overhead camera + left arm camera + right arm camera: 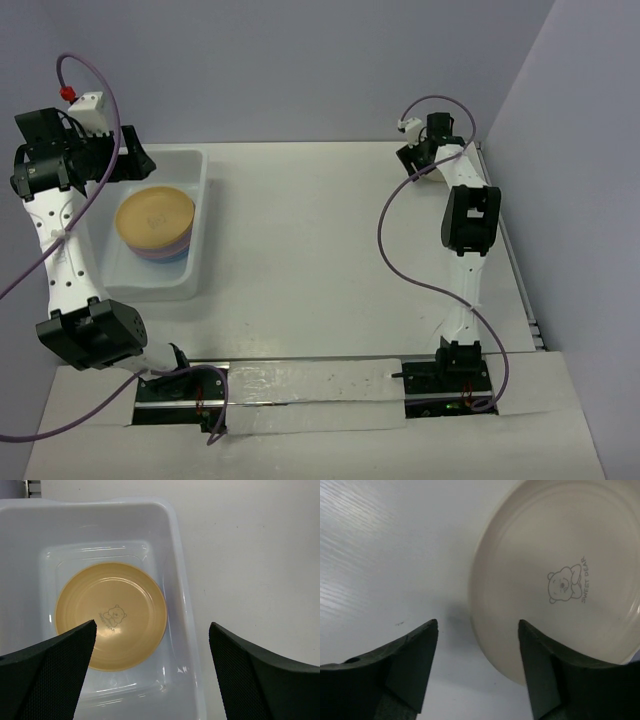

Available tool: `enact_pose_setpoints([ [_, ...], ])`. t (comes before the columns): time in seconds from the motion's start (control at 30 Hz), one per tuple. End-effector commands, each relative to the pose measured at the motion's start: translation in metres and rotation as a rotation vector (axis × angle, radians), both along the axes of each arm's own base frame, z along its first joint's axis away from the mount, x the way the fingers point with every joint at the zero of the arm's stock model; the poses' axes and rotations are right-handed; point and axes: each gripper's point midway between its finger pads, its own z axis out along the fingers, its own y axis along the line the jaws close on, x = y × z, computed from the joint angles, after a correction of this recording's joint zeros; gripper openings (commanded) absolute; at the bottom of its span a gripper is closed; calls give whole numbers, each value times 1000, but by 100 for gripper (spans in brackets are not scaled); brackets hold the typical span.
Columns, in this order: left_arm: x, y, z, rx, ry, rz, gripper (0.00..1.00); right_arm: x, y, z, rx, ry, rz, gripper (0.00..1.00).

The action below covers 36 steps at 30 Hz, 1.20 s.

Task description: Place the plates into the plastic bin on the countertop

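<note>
Noted left pincer (152, 625) spread, empty, above orange plate (111, 616) topping stack (160, 253) in plastic bin (175, 530). Noted right pincer (477, 622) spread too, over cream plate (560, 580) rim on tabletop (380, 555).

White arms (62, 255), black joints (92, 332), purple cables (381, 238)

Lavender backdrop wall (300, 60) behind; side wall (590, 180) right; glossy white strip (310, 385) along near edge.
</note>
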Motion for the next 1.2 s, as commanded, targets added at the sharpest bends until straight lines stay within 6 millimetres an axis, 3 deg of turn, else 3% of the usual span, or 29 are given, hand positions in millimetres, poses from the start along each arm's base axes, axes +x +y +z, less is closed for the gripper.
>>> enact_pose_setpoints([
  [0.0, -2, -10, 27, -18, -47, -27, 99, 17, -16, -5, -35, -27, -16, 67],
  [0.2, -7, -10, 37, 2, -59, -23, 99, 18, -24, -26, -35, 21, -15, 55],
  [0.3, -9, -9, 39, 14, -66, -20, 99, 13, -17, -29, -5, 45, 14, 45],
  [0.4, -8, -8, 40, 16, -67, -18, 99, 6, -12, -33, 2, 78, 36, 29],
  [0.47, -8, -8, 42, 20, -71, -17, 99, -1, -9, -40, -3, 114, 54, 11],
  [0.53, -9, -8, 44, 21, -73, -20, 99, -5, -9, -38, 4, 123, 58, 2],
  [0.67, -11, -9, 50, 34, -83, -26, 99, -22, -3, -33, 13, 166, 98, 0],
  [0.77, -15, -10, 53, 41, -100, -30, 99, -36, 9, -14, 45, 166, 128, 0],
  [0.83, -18, -16, 53, 31, -115, -51, 99, -62, 28, 2, 54, 162, 172, 0],
  [0.87, -18, -19, 53, 22, -124, -62, 99, -67, 37, 28, 39, 113, 199, 0],
  [0.93, -17, -23, 52, -6, -130, -74, 99, -87, 73, 69, 5, 30, 288, 0],
  [1.0, -15, -27, 51, -33, -132, -87, 99, -119, 97, 83, -39, 9, 357, 0],
  [1.03, -15, -30, 52, -46, -133, -91, 99, -127, 105, 103, -67, -40, 377, 0],
  [1.07, -13, -30, 52, -47, -137, -93, 99, -136, 116, 96, -84, -26, 403, 0],
  [1.1, -12, -33, 55, -57, -144, -104, 99, -150, 129, 118, -105, -82, 434, 0],
  [1.17, -9, -39, 61, -65, -158, -124, 99, -185, 164, 119, -174, -99, 527, 0],
])
